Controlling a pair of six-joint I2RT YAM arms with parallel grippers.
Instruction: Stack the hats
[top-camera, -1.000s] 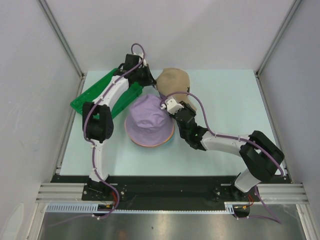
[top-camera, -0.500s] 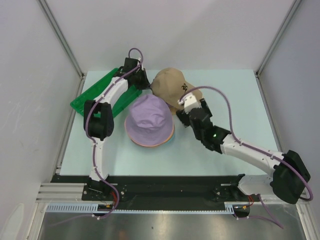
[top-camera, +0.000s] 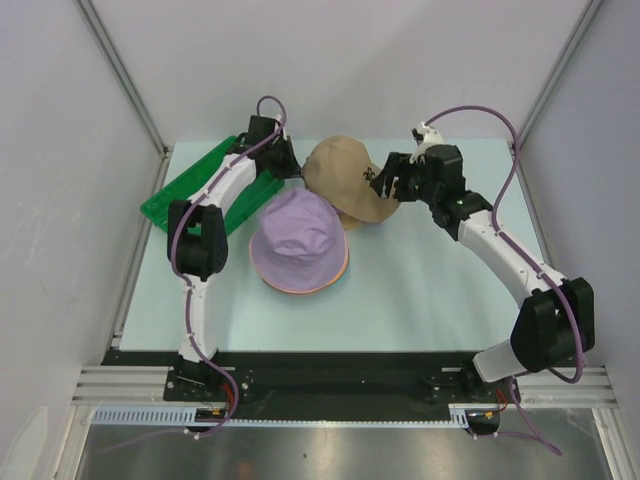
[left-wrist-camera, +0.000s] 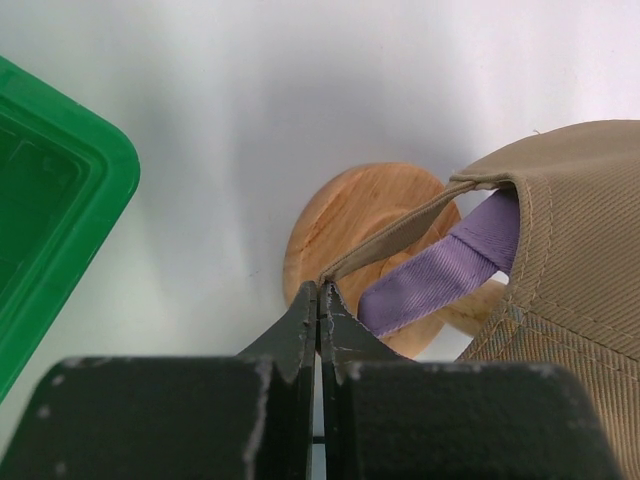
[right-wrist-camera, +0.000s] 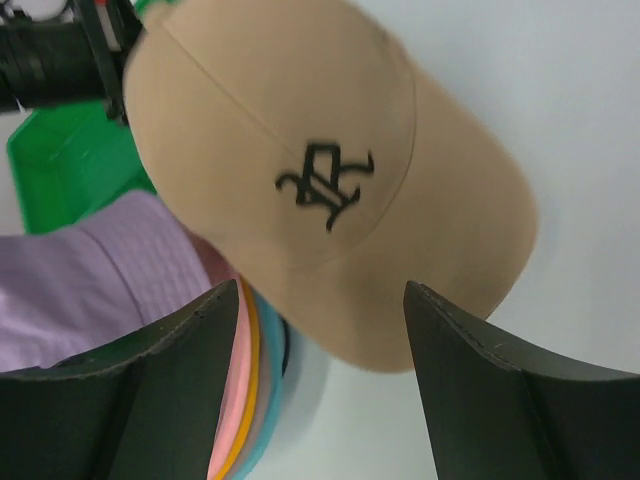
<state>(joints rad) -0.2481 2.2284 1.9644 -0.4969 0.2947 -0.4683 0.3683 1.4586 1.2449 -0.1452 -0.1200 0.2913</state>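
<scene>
A tan baseball cap (top-camera: 342, 172) with a black logo sits over a wooden stand (left-wrist-camera: 360, 215) at the back of the table. My left gripper (top-camera: 290, 160) is shut on the cap's back edge (left-wrist-camera: 400, 225), just above its purple strap (left-wrist-camera: 440, 268). My right gripper (top-camera: 381, 186) is open, its fingers still short of the cap's brim (right-wrist-camera: 420, 250). A lavender bucket hat (top-camera: 298, 232) tops a stack in front of the cap. Pink, orange and teal brims (right-wrist-camera: 250, 380) show beneath it in the right wrist view.
A green plastic tray (top-camera: 185, 185) lies at the back left under my left arm, and its corner shows in the left wrist view (left-wrist-camera: 55, 200). White walls close in the pale table (top-camera: 450, 290) on three sides.
My right arm has swung from beside the lavender hat out to the right and back, and now faces the cap's brim. The cap is now in full view. The left gripper has hardly moved.
</scene>
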